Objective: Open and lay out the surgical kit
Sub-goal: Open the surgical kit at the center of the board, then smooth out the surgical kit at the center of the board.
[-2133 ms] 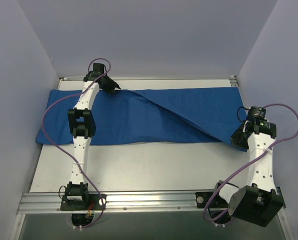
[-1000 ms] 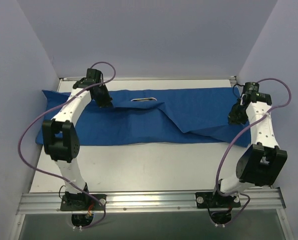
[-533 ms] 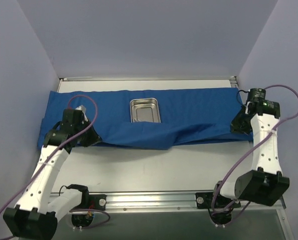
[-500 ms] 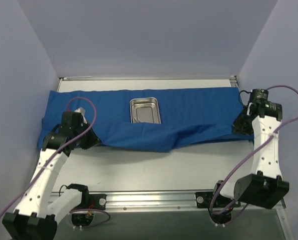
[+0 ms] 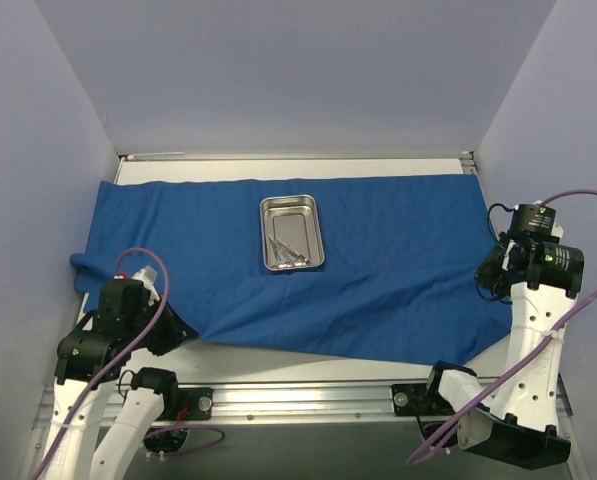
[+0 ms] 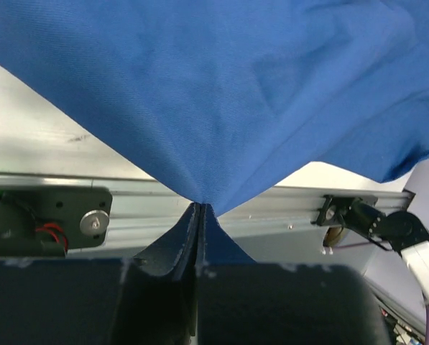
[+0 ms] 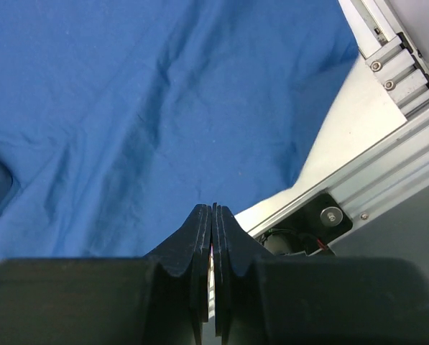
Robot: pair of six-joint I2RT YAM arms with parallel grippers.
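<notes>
The royal-blue cloth wrap lies spread open across the table. A shiny steel tray rests on it at centre back, with thin silver instruments inside. My left gripper is at the front left, shut on the cloth's near corner; in the left wrist view the cloth runs to a point between the closed tips of the left gripper. My right gripper is over the cloth's right edge. In the right wrist view the right gripper is shut above flat cloth, with no cloth seen between the jaws.
An aluminium rail runs along the table's front edge, carrying both arm bases; it also shows in the left wrist view and the right wrist view. Pale walls enclose the left, back and right sides.
My left gripper has pulled the cloth's near flap from the back toward the front left, uncovering the tray and instruments. My right gripper has risen at the right edge.
</notes>
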